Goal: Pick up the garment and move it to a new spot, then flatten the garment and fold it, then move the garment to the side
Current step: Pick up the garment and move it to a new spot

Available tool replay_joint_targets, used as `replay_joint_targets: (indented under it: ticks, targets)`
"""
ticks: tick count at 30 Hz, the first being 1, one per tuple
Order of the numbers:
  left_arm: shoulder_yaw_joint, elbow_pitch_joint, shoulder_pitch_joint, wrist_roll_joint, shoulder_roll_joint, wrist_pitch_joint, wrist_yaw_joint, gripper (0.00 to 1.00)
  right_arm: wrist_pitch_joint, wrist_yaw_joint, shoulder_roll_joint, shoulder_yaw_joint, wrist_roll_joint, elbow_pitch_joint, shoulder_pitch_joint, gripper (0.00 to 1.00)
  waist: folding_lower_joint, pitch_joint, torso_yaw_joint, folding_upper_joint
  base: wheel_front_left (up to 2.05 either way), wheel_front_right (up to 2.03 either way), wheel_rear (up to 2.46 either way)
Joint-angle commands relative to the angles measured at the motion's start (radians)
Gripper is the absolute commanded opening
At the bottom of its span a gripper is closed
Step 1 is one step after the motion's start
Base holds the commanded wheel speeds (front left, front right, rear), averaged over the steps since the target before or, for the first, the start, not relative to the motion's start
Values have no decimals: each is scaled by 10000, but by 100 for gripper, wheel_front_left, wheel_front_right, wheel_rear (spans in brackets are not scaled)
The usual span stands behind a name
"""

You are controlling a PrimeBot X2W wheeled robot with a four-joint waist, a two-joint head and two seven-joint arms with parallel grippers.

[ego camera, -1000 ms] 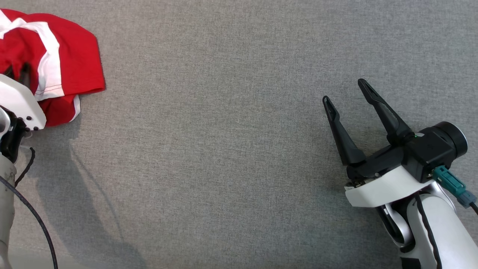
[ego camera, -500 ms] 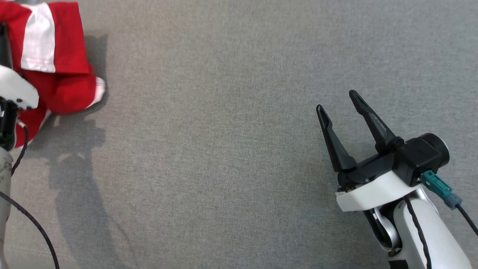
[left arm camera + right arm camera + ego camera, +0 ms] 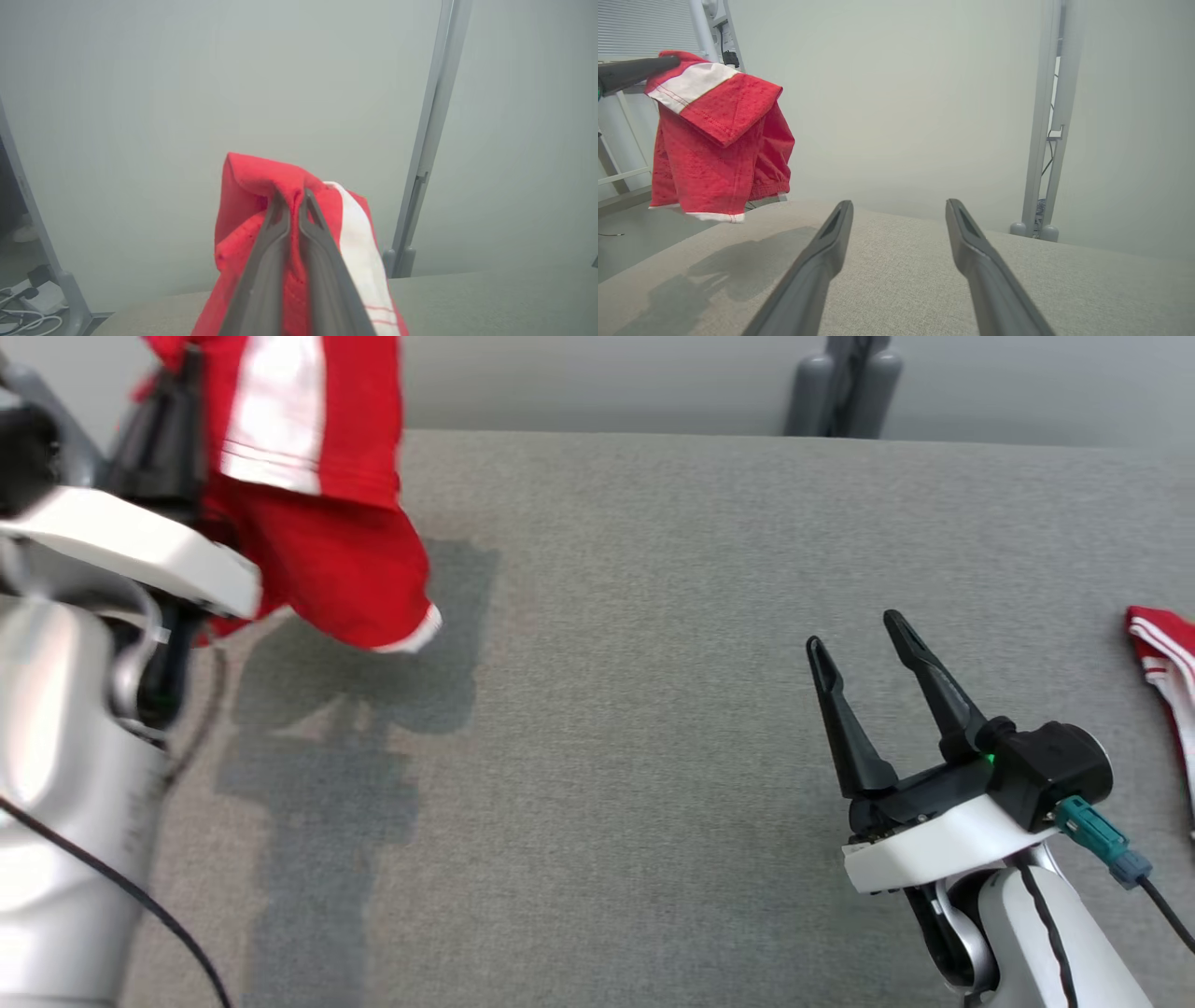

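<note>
- Since it spreads across the whole scene, the grey fabric-covered bench (image 3: 653, 728) offers a broad bare middle, likely the landing spot.
- Red garment (image 3: 317, 523) with a white band hangs clear above the bench's far left part, bunched and drooping because it is pinched at one point only.
- Left tool (image 3: 290, 198) is clenched on a fold at the garment's top, carrying it.
- Right tool (image 3: 851, 633) waits released at the near right, well above the bench, probably ready to help flatten.
- Second red-and-white cloth (image 3: 1158, 644) lies at the right edge, untouched.
</note>
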Motion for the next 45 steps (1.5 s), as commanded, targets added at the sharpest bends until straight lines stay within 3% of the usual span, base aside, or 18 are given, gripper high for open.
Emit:
replay_joint_targets:
  ticks: [1, 6, 11, 18, 24, 28, 32, 38, 45]
  targets:
    - [-127, -634, 426, -128, -282, 158, 176, 0, -100, -6, -16, -119, 57, -7, 159, 100, 0, -234, -344, 0, 0, 0, 0]
    - [-691, -2414, 1566, -216, -1154, 757, 855, 0, -166, -6, 7, -381, 6, -109, 188, 100, 0, -231, -912, 0, 0, 0, 0]
    - [-1340, -3336, 2370, -83, -1995, 968, 1559, 0, -225, -6, 32, -687, -17, -274, 43, 100, 0, 41, -1714, 0, 0, 0, 0]
    - [-2116, -3116, 2994, 87, -2771, 507, 2161, 0, -292, -8, 73, -925, -16, -393, 7, 100, 0, 371, -2761, 0, 0, 0, 0]
    - [-3181, -1969, 2929, 363, -2982, 116, 2359, 0, -358, -8, 114, -1005, 15, -438, -22, 100, 0, 645, -3536, 0, 0, 0, 0]
    - [-3970, -1124, 2696, 687, -3008, 117, 2193, 100, -419, -6, 130, -1009, 89, -411, -8, 100, 0, 705, -3769, 0, 0, 0, 0]
    - [-4286, -774, 2600, 667, -3018, -248, 2057, 100, -440, -6, 138, -1071, 81, -344, 80, 100, 0, 667, -3722, 0, 0, 0, 0]
    - [-4058, -850, 2415, 560, -3013, -927, 2251, 100, -469, -6, 131, -1024, 56, -261, 137, 100, 0, 392, -3186, 0, 0, 0, 0]
    - [-3184, -1601, 2667, 990, -2069, -1395, 2635, 100, -341, -6, 112, -912, -117, -272, 361, 100, 0, -98, -2128, 0, 0, 0, 0]
